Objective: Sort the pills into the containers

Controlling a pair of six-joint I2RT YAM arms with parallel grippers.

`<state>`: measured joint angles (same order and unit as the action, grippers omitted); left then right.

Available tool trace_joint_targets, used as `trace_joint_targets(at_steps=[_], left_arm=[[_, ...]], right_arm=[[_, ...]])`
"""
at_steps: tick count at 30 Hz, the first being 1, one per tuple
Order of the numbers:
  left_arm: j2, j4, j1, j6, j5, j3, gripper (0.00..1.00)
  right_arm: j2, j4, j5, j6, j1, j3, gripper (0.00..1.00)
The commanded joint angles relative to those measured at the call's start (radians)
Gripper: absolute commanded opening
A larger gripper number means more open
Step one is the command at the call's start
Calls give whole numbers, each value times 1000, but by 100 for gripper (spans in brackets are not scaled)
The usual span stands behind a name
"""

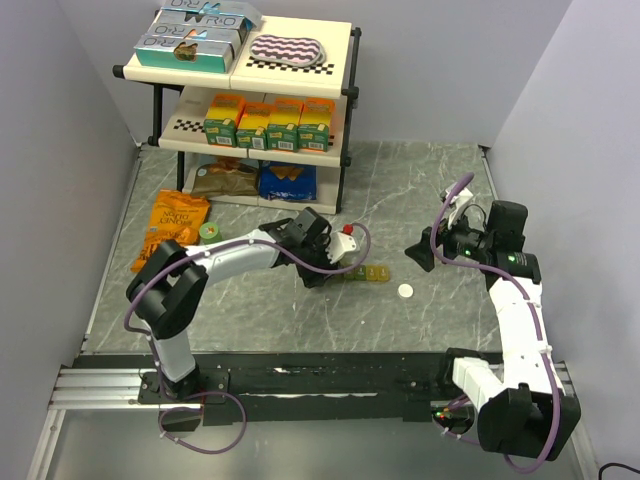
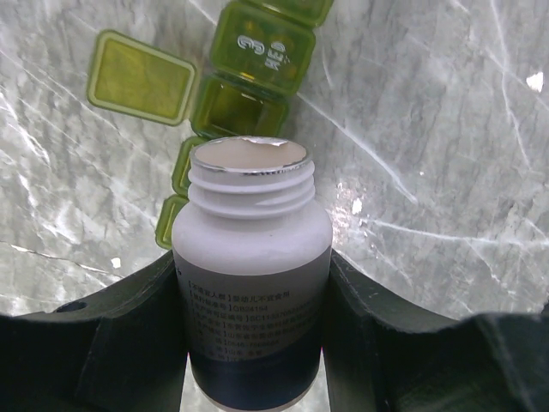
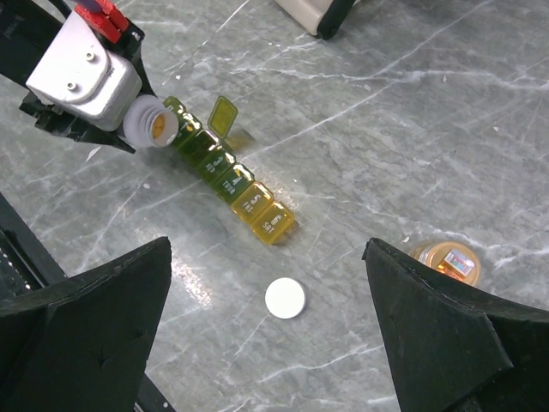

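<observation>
The containers [image 1: 362,272] are a strip of small translucent boxes, olive green to yellow, lying mid-table; the strip also shows in the right wrist view [image 3: 233,184] and the left wrist view [image 2: 257,47]. One green compartment near the strip's left end has its lid [image 2: 141,77] open. My left gripper [image 1: 325,262] is shut on a white uncapped pill bottle [image 2: 251,283], tipped with its mouth [image 3: 153,127] over the green end. The bottle's white cap [image 1: 404,291] lies on the table right of the strip. My right gripper [image 1: 425,252] is open and empty, hovering above the cap [image 3: 285,298]. No loose pills show.
A three-level shelf rack [image 1: 348,75] with boxes stands at the back. Snack bags [image 1: 180,215] and a small green roll [image 1: 210,231] lie at the left. A small round orange-topped item [image 3: 446,262] sits on the table right of the cap.
</observation>
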<state>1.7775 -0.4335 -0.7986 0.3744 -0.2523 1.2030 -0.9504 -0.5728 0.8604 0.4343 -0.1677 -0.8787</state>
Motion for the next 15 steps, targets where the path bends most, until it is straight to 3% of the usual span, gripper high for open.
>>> trace_joint_targets(at_steps=[1,8,11,12,15], left_arm=[[-26,35,-17,-34,12,1,1],[-179,79,-79,-61,67,-111,1],[-143,84,-19,-75,53,-102,1],[-124,-6,-60,-66,89,-64,1],[-104,62,-42,-37,102,-115,1]], right_arm=[[10,8,26,-8,-9,-2,100],[-8,1,51,-2,-13,-2,100],[-14,-2,63,1,-13,-2,100],[-16,-2,62,3,-15,0,100],[-14,-7,54,7,-16,0,100]])
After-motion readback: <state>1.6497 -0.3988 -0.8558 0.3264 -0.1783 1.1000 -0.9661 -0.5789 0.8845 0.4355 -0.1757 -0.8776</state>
